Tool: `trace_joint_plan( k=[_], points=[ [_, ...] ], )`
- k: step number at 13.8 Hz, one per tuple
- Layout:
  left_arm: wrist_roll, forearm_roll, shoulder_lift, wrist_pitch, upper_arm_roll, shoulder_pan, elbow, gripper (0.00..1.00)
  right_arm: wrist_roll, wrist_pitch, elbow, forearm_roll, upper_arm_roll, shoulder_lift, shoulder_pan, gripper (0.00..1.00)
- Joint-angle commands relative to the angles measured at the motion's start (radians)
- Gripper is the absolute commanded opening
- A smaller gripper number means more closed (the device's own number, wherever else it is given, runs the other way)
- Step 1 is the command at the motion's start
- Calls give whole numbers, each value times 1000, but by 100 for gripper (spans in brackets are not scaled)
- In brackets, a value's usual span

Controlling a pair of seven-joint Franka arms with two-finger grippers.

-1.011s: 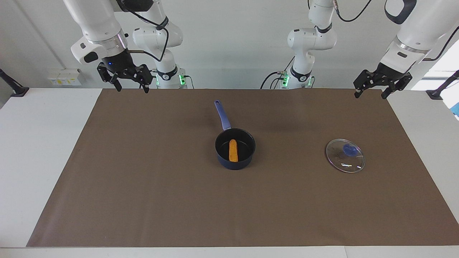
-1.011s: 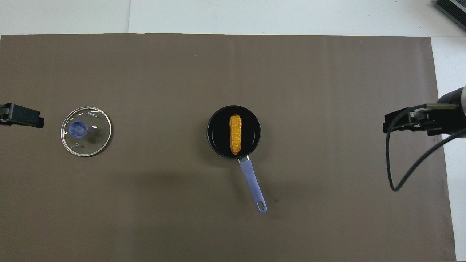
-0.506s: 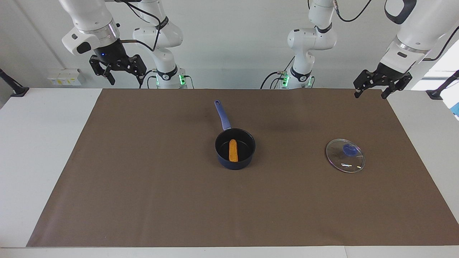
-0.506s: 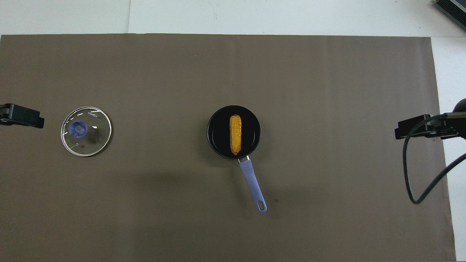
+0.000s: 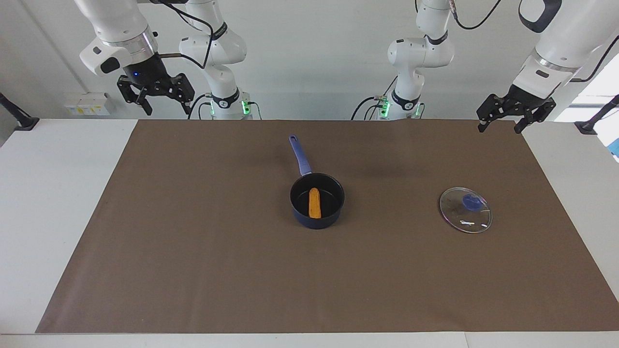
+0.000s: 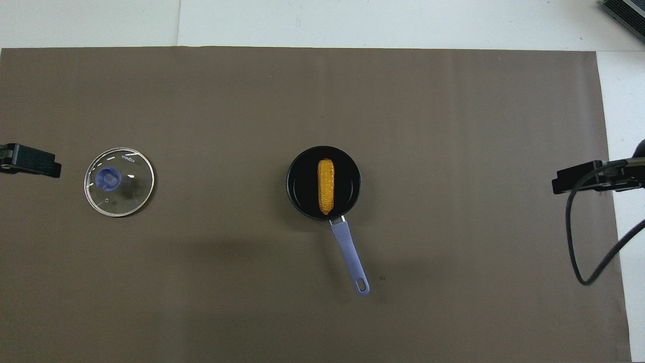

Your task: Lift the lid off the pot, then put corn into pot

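The dark blue pot [image 5: 316, 221] [image 6: 301, 184] stands uncovered at the middle of the brown mat, its long handle [image 5: 301, 154] pointing toward the robots. The yellow-orange corn [image 5: 314, 203] [image 6: 326, 186] lies inside it. The glass lid [image 5: 465, 216] [image 6: 126, 194] with a blue knob lies flat on the mat toward the left arm's end. My left gripper [image 5: 499, 128] [image 6: 31, 166] hangs open over the mat's edge at that end, holding nothing. My right gripper [image 5: 167, 110] [image 6: 579, 182] is raised and open over the mat's edge at the right arm's end, with nothing between its fingers.
The brown mat [image 5: 193, 270] covers most of the white table [image 5: 48, 193]. A black cable [image 6: 579, 252] loops down from the right arm over the mat's edge. A dark object [image 6: 625, 12] sits at the table's corner farthest from the robots.
My right gripper has risen and drawn back toward the right arm's end of the table. The left gripper, pot, corn and lid have not moved.
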Motion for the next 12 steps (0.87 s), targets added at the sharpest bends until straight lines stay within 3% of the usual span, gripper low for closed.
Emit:
trace_joint_plan(
  k=[1, 7, 12],
  points=[
    [4, 12, -2, -18, -4, 6, 7, 100, -77, 13, -18, 16, -31, -9, -42, 100],
    [4, 12, -2, -18, -4, 6, 7, 100, -73, -7, 10, -4, -37, -9, -38, 100],
    [4, 12, -2, -18, -4, 6, 7, 100, -14, 7, -9, -44, -18, -21, 28, 100]
  ],
)
